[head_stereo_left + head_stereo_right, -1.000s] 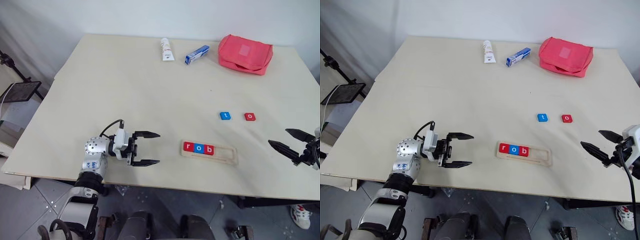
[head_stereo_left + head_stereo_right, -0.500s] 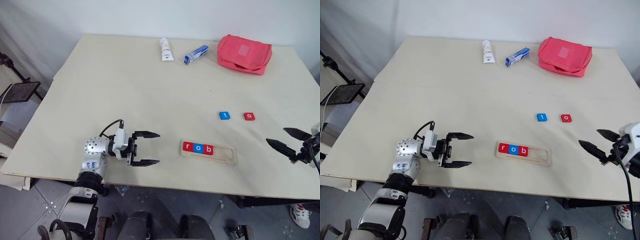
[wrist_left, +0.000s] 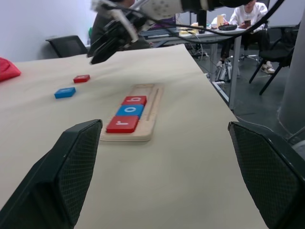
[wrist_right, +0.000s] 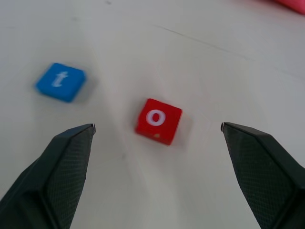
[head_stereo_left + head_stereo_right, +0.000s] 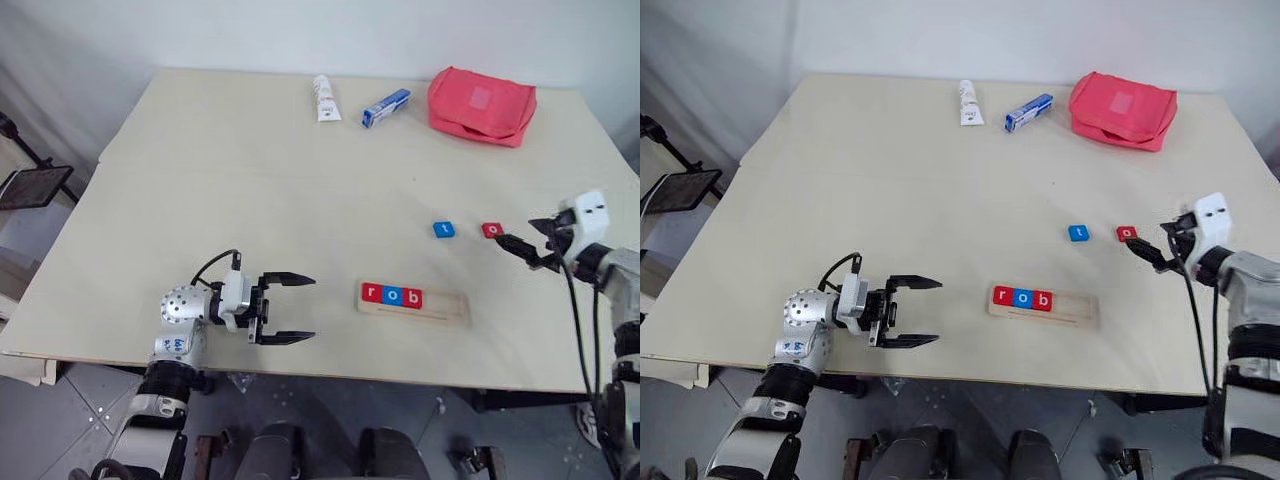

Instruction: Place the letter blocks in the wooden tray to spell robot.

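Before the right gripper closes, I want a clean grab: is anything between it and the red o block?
Nothing visible: the open right gripper faces the red o block across bare table; the blue t block lies off to one side.

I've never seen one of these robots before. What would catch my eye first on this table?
Probably the wooden tray near the front edge, with red, blue and red tiles spelling "rob" at its left end. Just beyond it on the bare table lie a blue t tile and a red o tile, and the right gripper hangs open right beside the red one. At the far edge sits a bright red pouch.
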`<state>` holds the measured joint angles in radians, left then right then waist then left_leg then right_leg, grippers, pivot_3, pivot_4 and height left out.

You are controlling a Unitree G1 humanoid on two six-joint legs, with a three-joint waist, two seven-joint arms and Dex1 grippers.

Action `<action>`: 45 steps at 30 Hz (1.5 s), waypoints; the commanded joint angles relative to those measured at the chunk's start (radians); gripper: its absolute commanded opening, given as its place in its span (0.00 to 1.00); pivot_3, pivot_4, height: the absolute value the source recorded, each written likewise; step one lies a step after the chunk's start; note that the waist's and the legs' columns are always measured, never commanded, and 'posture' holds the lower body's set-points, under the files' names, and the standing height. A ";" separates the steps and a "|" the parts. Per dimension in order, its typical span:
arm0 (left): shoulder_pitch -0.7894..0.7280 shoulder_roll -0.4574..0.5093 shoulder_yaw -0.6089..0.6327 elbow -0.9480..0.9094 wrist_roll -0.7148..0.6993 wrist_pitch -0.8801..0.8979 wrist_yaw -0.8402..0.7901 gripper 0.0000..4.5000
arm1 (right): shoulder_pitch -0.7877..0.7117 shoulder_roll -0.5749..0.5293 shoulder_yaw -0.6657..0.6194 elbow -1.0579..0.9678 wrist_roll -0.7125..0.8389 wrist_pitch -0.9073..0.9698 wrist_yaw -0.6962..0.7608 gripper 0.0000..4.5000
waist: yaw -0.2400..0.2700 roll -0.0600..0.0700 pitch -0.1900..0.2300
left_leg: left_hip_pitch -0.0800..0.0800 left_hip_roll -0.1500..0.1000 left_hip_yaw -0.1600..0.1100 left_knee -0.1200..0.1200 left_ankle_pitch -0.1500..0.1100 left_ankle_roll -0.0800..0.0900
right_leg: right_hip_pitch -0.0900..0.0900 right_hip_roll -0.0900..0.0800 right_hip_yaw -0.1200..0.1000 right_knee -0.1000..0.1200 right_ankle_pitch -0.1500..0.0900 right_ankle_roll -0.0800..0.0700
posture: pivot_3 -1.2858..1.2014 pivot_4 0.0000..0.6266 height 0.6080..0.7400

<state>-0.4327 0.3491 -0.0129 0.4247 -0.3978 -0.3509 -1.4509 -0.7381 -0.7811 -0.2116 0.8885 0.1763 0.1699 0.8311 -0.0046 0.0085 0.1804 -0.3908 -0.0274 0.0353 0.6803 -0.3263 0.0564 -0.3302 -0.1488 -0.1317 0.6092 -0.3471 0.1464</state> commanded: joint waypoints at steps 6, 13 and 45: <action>0.042 0.021 0.006 -0.098 -0.018 0.027 0.044 1.00 | -0.150 0.049 -0.002 0.253 -0.046 -0.123 -0.129 0.99 | 0.003 0.001 0.000 | 0.000 0.000 -0.001 0.000 0.000 0.000 | 0.000 0.000 0.000 0.000 0.000 0.000 | 0.52 0.24 1.00; 0.050 0.024 0.006 -0.109 -0.018 0.032 0.056 1.00 | -0.155 0.071 0.000 0.301 -0.046 -0.136 -0.163 0.99 | -0.001 0.001 0.000 | 0.000 0.000 -0.001 -0.001 0.000 0.000 | 0.000 0.000 0.000 0.000 0.000 0.000 | 0.52 0.24 1.00; -0.006 0.023 0.000 0.000 -0.029 0.012 -0.038 1.00 | 0.381 0.233 -0.159 -0.810 0.134 0.280 -0.455 0.32 | 0.006 0.002 0.001 | -0.001 0.000 -0.001 -0.002 0.000 0.000 | -0.003 0.000 0.001 0.002 0.000 0.000 | 0.52 0.24 1.00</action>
<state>-0.4320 0.3673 -0.0197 0.4215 -0.4072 -0.3283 -1.4729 -0.4054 -0.5620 -0.3321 0.2602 0.2666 0.3762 0.4191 0.0016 0.0105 0.1811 -0.3920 -0.0276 0.0346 0.6781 -0.3263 0.0563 -0.3336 -0.1488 -0.1305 0.6119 -0.3471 0.1464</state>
